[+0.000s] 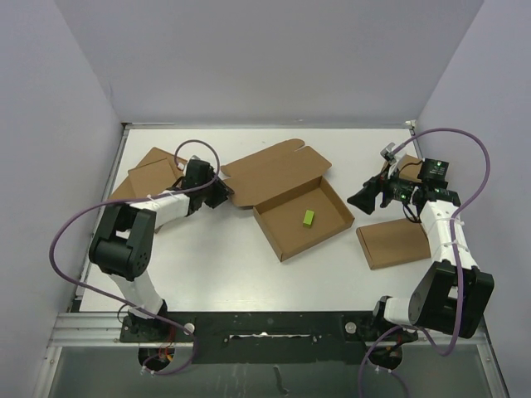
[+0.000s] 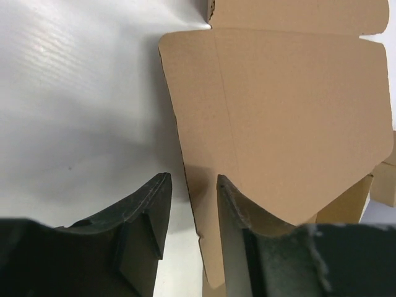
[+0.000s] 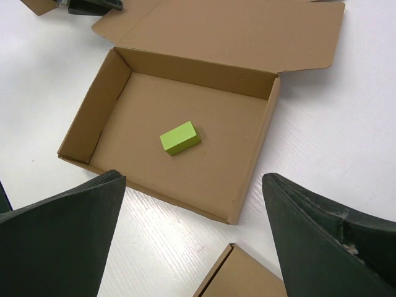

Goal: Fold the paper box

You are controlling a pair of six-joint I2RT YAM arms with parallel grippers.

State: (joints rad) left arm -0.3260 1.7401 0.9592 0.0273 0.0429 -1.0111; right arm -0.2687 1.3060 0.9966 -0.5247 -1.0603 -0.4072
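White table (image 1: 207,265) carries the paper box (image 1: 286,195), open at centre frame of the top view, tray walls up and lid lying flat toward the upper left. Left gripper (image 2: 193,185) at the lid's left corner, fingers slightly apart astride the side-flap edge, not pinching it; right gripper (image 3: 193,180) right of the box, spread wide, holding nothing. Small green block (image 1: 308,218) sits in the tray, near its middle.
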